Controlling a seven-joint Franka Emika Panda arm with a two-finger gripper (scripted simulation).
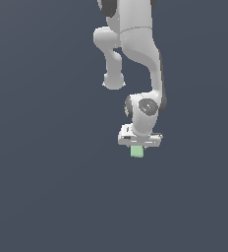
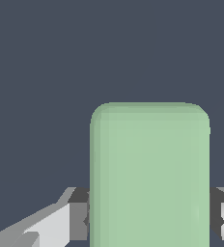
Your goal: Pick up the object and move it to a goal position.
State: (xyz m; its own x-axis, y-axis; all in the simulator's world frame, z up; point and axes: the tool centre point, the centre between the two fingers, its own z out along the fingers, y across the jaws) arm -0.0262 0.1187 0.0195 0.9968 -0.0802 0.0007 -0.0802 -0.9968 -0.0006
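While the wrist view has the mint-green block (image 2: 150, 176) in its lower middle, the fingers (image 2: 61, 219) show on either side of it, their dark pads pressed against its two long flanks, so I judge them clenched on the block rather than merely straddling it. Its rounded corners and plain matte face carry no label, brand or writing, and none can be read anywhere on the arm either. Gripping across the narrow width makes sense: the block is slimmer than the hand, so the fingers can close on flat parallel sides and keep it from twisting. Farther out, the exterior view shows the gripper (image 1: 137, 147) pointing down with the block (image 1: 137, 151) poking out just below the white hand. Whether the block is touching the dark bench (image 1: 47, 197) or hanging clear of it cannot be told, since no shadow or edge gives it away. Behind, the arm (image 1: 135, 44) rises out of frame. No goal marker is visible.
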